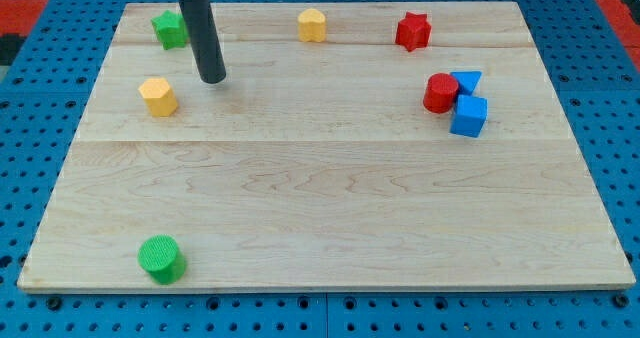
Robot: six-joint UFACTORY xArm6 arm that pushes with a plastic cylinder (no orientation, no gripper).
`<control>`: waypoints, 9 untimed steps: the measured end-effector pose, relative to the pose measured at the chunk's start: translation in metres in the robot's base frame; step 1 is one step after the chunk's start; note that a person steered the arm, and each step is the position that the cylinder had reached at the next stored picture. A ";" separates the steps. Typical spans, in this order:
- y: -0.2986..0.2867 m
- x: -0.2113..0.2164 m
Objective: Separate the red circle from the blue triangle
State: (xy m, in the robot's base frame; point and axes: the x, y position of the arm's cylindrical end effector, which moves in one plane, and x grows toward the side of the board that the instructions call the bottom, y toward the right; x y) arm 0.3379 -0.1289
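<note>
Well off at the view's upper left, my tip (212, 80) moves just over the wooden board (330, 218) to the right of the green star-like block (170, 28) and the yellow hexagonal block (158, 96), touching neither. It is a bare rod with no pincer, so nothing opens or closes and it has hold of nothing. Far across at the view's right, the red circle (439, 93) sits pressed against the blue triangle (467, 80), with the blue cube (469, 116) tucked just below them, seemingly touching both. I'd judge the red circle a light, stiff little puck that will slide easily on smooth wood, though its round side may let it roll off a push that isn't centred. Since it can only be shoved, the place to meet it looks like its right flank, at the seam with the triangle, driving it toward the view's left. That gap is tight, so the triangle or cube could get dragged along. Another yellow block (312, 24), a red star-like block (412, 31) and a green cylinder (161, 259) lie clear of all this.
</note>
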 end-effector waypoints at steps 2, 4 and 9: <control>0.142 -0.014; 0.250 -0.021; 0.318 -0.013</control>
State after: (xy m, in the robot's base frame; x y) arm 0.3247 0.1890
